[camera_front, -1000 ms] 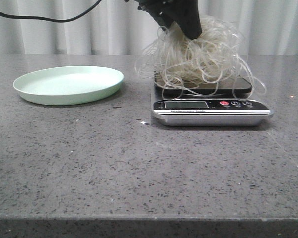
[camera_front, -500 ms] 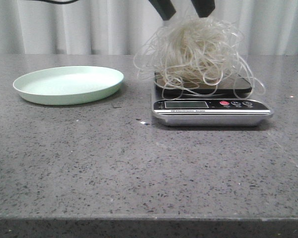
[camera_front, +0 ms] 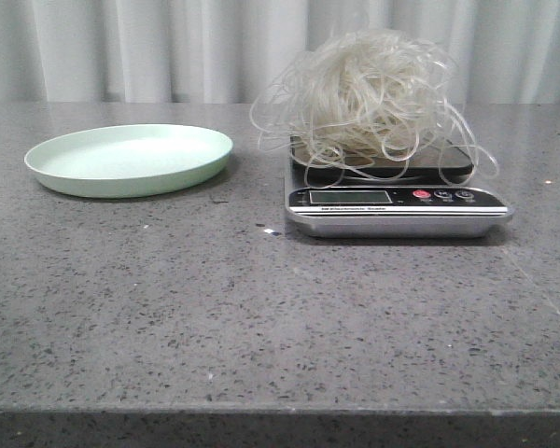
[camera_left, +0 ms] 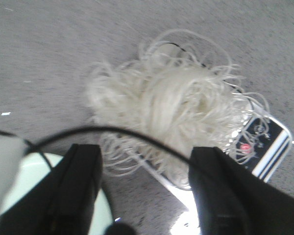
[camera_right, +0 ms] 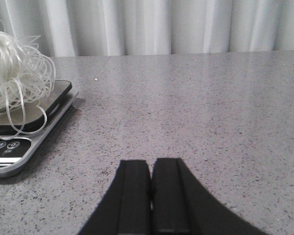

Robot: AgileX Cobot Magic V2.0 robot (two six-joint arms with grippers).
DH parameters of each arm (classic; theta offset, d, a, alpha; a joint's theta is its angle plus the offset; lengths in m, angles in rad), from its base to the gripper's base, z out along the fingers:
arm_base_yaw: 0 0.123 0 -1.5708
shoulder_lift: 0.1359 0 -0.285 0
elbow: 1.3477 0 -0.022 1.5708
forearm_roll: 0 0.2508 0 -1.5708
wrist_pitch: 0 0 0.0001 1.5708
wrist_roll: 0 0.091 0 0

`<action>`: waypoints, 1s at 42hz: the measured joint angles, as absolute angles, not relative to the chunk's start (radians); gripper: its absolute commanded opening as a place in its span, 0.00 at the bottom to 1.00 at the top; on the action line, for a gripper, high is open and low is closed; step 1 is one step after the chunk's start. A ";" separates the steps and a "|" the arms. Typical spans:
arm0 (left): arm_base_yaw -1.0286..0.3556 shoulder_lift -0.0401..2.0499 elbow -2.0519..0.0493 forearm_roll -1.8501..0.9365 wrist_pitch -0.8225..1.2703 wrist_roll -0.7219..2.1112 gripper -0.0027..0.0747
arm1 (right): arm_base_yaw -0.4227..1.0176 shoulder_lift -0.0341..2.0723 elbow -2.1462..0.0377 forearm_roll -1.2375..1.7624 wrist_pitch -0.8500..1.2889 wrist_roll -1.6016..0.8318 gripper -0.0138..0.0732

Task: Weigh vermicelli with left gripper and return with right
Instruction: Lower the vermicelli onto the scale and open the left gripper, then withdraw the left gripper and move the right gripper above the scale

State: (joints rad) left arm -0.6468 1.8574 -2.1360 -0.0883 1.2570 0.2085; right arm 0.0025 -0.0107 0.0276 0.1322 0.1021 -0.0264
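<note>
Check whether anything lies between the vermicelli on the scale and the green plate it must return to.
Nothing visible does. The vermicelli sits on the scale; the plate lies to the robot's left of it with only bare table between.

Soft, even light from above; the scale (camera_front: 397, 198) throws only a thin shadow onto the tabletop (camera_front: 261, 308) just in front of it. Front and right wrist views are sharp. The left wrist view is motion-blurred, with white glare on the scale's edge
</note>
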 measured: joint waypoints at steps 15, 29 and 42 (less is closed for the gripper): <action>-0.576 1.581 -1.856 -0.028 1.242 0.166 0.34 | 0.002 -0.011 0.028 0.132 0.102 -0.026 0.33; -0.450 1.162 -1.306 -0.027 0.950 0.140 0.31 | 0.002 -0.011 0.028 0.132 0.102 -0.026 0.33; -0.314 0.753 -0.844 -0.008 0.670 0.138 0.21 | 0.002 -0.011 0.028 0.132 0.102 -0.026 0.33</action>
State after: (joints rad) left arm -0.3144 0.7527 -0.8436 -0.0081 0.6699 0.1378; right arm 0.0025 -0.0107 0.0276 0.1322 0.1021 -0.0264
